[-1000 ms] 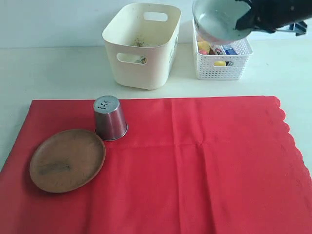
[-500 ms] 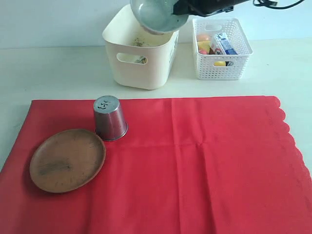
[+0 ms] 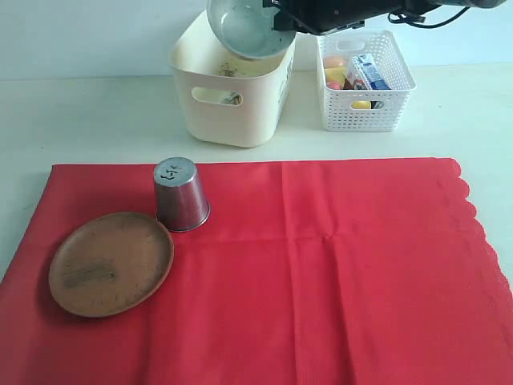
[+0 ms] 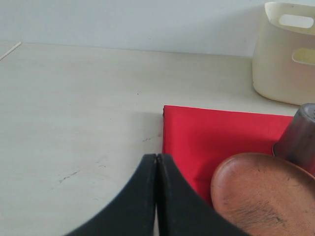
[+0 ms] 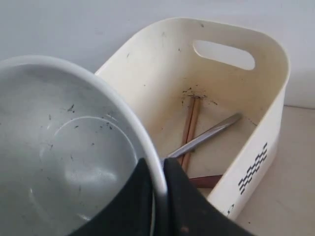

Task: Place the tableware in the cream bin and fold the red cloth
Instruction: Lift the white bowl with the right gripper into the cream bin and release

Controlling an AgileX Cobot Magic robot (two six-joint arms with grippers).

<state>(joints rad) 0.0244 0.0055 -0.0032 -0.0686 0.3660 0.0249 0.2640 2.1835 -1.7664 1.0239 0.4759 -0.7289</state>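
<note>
My left tool (image 4: pixel 156 160) hung over the bare surface (image 4: pixel 74 123) with its jaws pressed together on nothing, just off a corner of the cloth (image 3: pixel 337 273). The cloth lay flat and spread wide across the near part of the surface, its scalloped edge out at 3 o'clock.

On the cloth's left end sat the plate (image 3: pixel 111 263), right way up. The cup (image 3: pixel 181 194) stood upside down at the plate's 1 o'clock, touching or nearly touching the rim; I could not tell which.

Past the cloth's far edge, at about 12 o'clock from the cup, the bin (image 3: pixel 240 120) stood on the surface. Inside it, my right wrist camera showed the chopsticks (image 5: pixel 191 125) lying together on the floor, the knife (image 5: pixel 206 136) crossing over them, and a dark wooden piece (image 5: pixel 204 181) near the wall, mostly hidden.

The bowl (image 3: pixel 240 28) hung tilted over the bin's mouth, clear of the surface. My right tool (image 5: pixel 158 194) was clamped on the bowl's rim, one finger inside and one outside.

At the bin's 3 o'clock the basket (image 3: pixel 365 120) held a carton (image 3: pixel 367 70) and other small items.
</note>
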